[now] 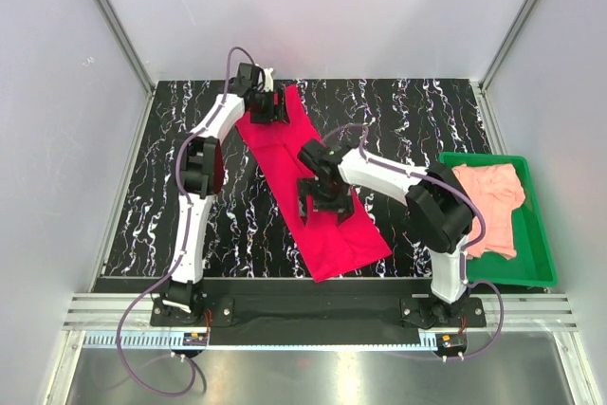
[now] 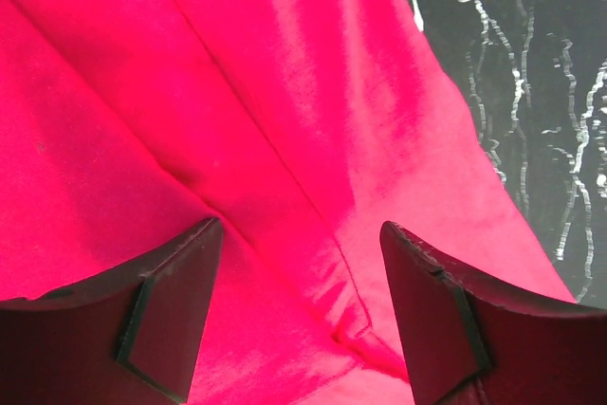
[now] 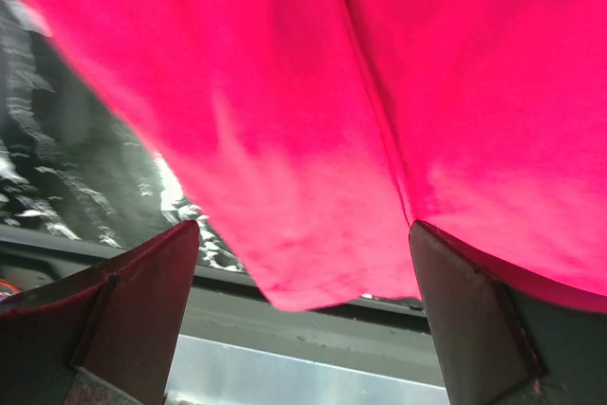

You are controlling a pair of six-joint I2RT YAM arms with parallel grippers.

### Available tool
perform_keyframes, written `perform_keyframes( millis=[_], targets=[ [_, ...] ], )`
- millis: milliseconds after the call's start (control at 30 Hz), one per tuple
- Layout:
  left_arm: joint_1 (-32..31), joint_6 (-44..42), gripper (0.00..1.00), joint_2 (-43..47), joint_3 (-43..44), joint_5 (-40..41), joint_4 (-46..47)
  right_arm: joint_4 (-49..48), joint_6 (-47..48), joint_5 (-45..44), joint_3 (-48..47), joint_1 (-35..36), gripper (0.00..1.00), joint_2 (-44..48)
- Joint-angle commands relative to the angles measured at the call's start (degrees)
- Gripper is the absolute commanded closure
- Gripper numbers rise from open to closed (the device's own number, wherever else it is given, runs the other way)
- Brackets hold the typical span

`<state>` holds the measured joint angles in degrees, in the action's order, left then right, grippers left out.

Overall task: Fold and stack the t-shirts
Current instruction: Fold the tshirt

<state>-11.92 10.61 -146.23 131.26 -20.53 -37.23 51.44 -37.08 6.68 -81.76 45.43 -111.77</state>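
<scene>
1. We are looking down on the black, white-veined surface [image 1: 427,120]. The red t-shirt [image 1: 280,151] is lying on it as a long folded strip. The strip is running on a slant from the far left of centre toward the near edge, right of the middle.
2. The strip is lying flat, and a fold line is running along its length in both wrist views.
3. The left hand [image 1: 270,111] is hanging over the far end of the strip. The left arm [image 1: 194,206] is reaching out along the strip's left side.
4. In the left wrist view its fingers [image 2: 171,301] are standing apart, released, with red cloth showing in the gap and nothing pinched. We cannot tell whether the tips are touching the cloth.
5. The right hand [image 1: 322,204] is hovering over the middle of the strip, and the right arm [image 1: 389,173] is reaching in from the right.
6. In the right wrist view that hand's fingers are spreading wide, released, and gripping nothing. Beyond them we are seeing the strip's near corner, with marble to its left and the near edge of the surface below it.
7. The pink t-shirt [image 1: 491,196] is sitting crumpled inside the green tray [image 1: 529,234] at the right side of the surface, well apart from the red one.
8. Both hands are working over the red strip, well apart from the tray.
</scene>
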Motion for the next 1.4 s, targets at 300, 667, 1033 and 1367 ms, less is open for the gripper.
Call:
perform_keyframes(
  millis=[300, 667, 1033, 1367],
  targets=[
    [4.7, 11.1, 0.23, 39.9, -15.5, 5.9, 5.6, -1.3, 19.6, -17.4, -20.5, -2.8, 0.0, -0.3],
    [4.5, 16.9, 0.27, 70.6, -54.7, 11.6, 5.2, -13.8, 39.5, -20.0, -53.2, -4.7, 0.0, -29.0],
    [3.9, 16.8, 0.27, 88.2, -70.5, 10.3, 0.8, -30.0, 39.0, -15.9, -64.8, -4.7, 0.05, -42.6],
    [4.0, 16.6, 0.28, 90.1, -69.9, 8.8, -2.2, -21.1, 34.5, -15.8, -73.8, -6.8, 0.09, -49.2]
  ],
)
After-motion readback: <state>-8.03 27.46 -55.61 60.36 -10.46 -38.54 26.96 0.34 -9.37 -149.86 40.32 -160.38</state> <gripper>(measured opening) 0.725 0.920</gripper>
